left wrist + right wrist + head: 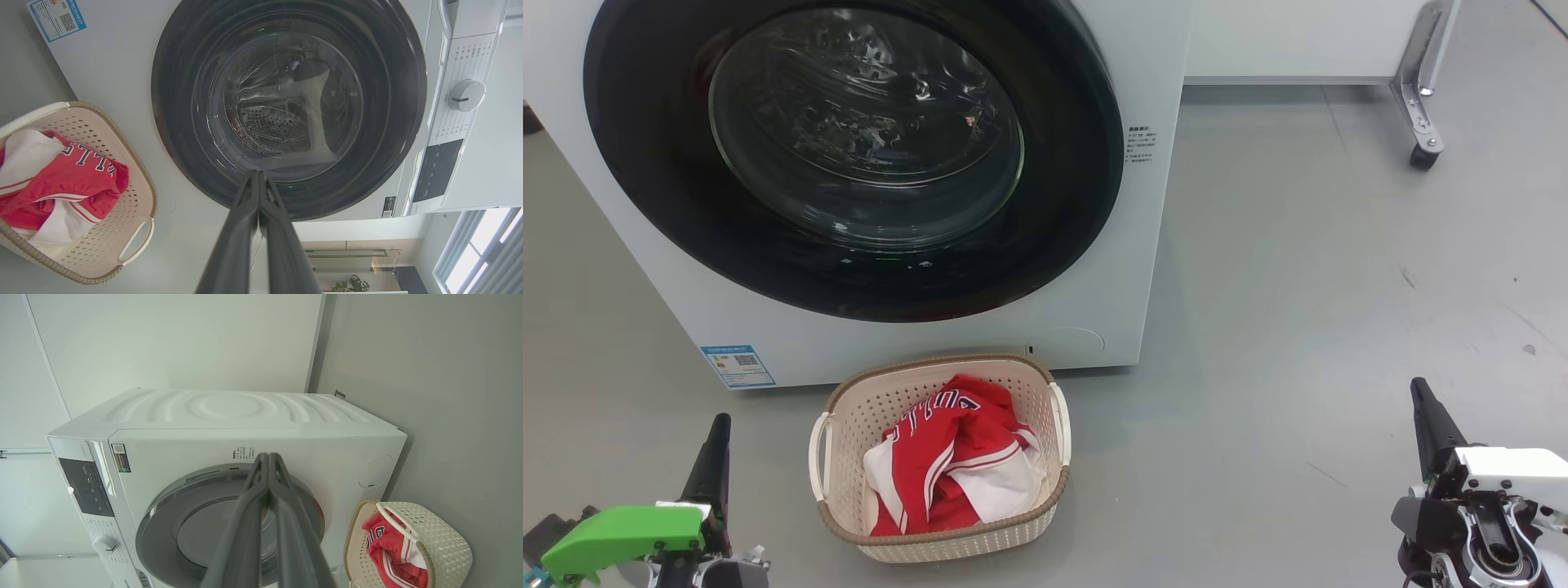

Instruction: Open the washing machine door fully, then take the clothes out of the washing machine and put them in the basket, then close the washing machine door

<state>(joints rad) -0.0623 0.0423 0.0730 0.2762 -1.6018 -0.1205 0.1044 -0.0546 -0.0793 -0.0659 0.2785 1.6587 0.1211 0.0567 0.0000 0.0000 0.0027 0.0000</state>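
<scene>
Clothes [956,457], red and white jerseys, lie bunched inside the basket [947,549], which sits on the floor [1298,327] at lower centre of the head view, just in front of the washing machine [1152,269]. Above it in the frame, the washing machine door [858,147] looks seated flush against the white front, and no red fabric shows through it. The left gripper [719,425] stands at lower left, jaws pressed together with nothing between them. The right gripper [1421,392] stands at lower right, likewise closed and empty. Basket and door both lie up-frame and inward from the left gripper, the nearer of the two; the right one is well apart across the floor. In the left wrist view the closed jaws aim at the door's lower edge without touching it. From this layout every step appears done, so any remaining move would be a confirming push on the door, best suited to the left arm.
</scene>
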